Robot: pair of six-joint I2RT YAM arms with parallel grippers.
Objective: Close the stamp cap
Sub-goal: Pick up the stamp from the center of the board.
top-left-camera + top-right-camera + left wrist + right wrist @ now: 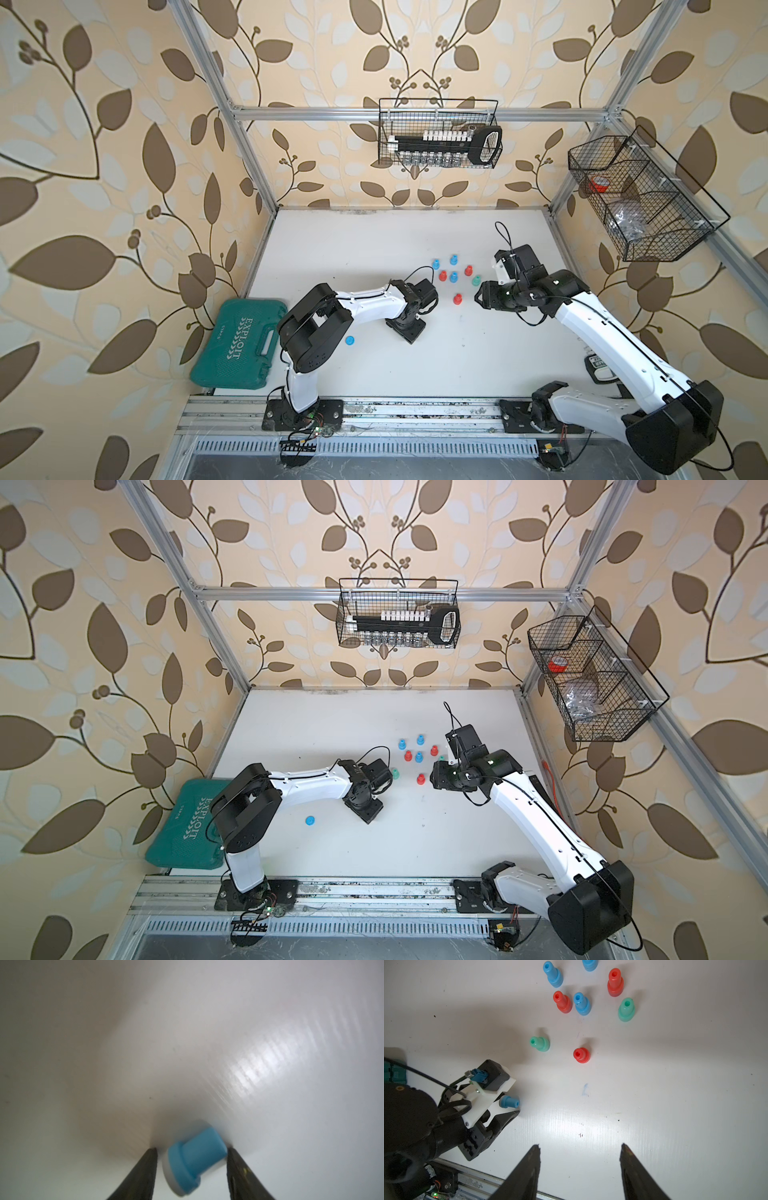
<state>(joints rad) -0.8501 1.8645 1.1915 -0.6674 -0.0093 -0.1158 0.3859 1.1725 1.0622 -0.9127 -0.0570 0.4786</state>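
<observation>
First the left gripper [191, 1148] [434, 300]: low over the white table [374, 249], jaws about half way apart. Between its fingers [143, 1172], a blue stamp [199, 1153] [509, 1102], turned on its side, white bottom showing. Wide end by one finger, thin end right up against the other. Too blurry to tell if squeezed tight or only sitting in the gap. Cannot tell either if touching the table.

Just beside that gripper, at about one o'clock in a top view, a green stamp [395, 774]. At three o'clock, a red stamp [457, 298], between the two grippers and touching neither.

Past the red stamp, also at three o'clock, the right gripper [478, 297] [580, 1146]: jaws wide apart and empty, tips pointing to nine o'clock.

At one o'clock from the left gripper, a bit further off, six more stamps [453, 276], blue, red and green, all standing up, near each other but not touching.

Now the blue cap [350, 340] [309, 820]: flat on the table at eight o'clock from the left gripper, well apart from the blue stamp, seen in both top views.

Further out the same way, a green tool case [237, 345] at the table's edge. Up at twelve o'clock, a wire basket [388, 120] on the back wall. At two o'clock, a second wire basket [665, 232] on the side wall.
</observation>
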